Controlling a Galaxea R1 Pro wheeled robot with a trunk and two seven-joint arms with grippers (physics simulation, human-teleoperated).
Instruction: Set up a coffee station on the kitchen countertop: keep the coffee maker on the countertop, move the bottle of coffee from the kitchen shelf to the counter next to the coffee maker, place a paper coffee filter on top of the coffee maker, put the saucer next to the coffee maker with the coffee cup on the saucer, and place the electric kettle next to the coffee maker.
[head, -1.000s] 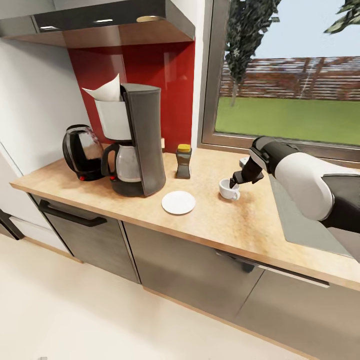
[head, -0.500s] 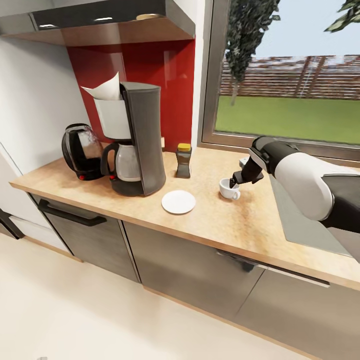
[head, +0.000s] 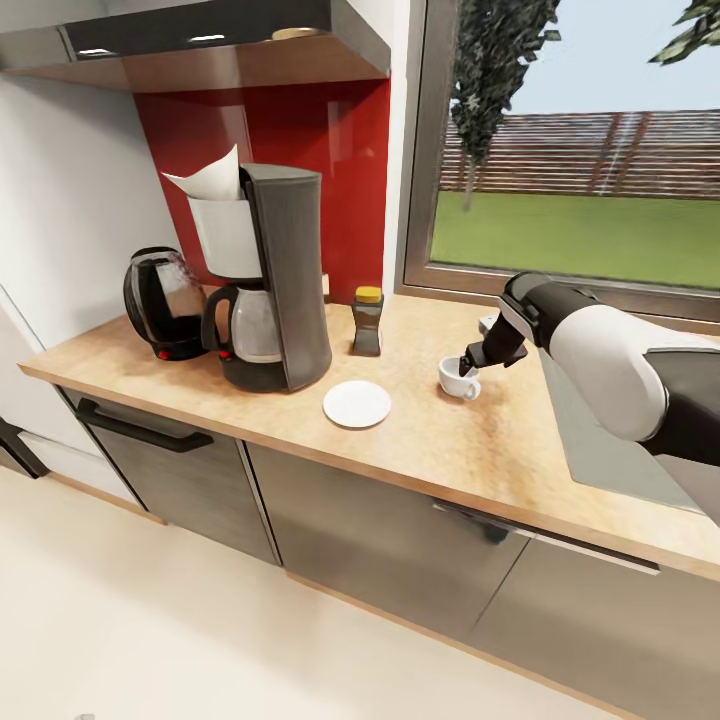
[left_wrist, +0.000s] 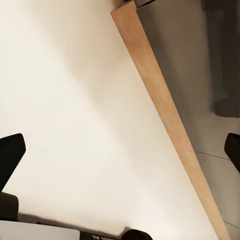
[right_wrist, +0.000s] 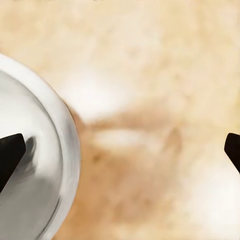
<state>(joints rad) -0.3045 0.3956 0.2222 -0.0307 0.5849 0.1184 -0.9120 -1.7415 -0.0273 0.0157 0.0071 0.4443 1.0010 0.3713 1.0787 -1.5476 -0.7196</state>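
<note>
Cup (head: 457, 379) sits on countertop (head: 450, 440), right of saucer (head: 357, 404). R gripper (head: 466, 364) wide, one finger inside cup. L gripper (left_wrist: 120, 150) wide too.

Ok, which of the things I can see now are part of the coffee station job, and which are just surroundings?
Job:
coffee maker
paper coffee filter
electric kettle
bottle of coffee
saucer
coffee cup
kitchen countertop
right gripper

Surroundings:
window
sink
red backsplash
</note>
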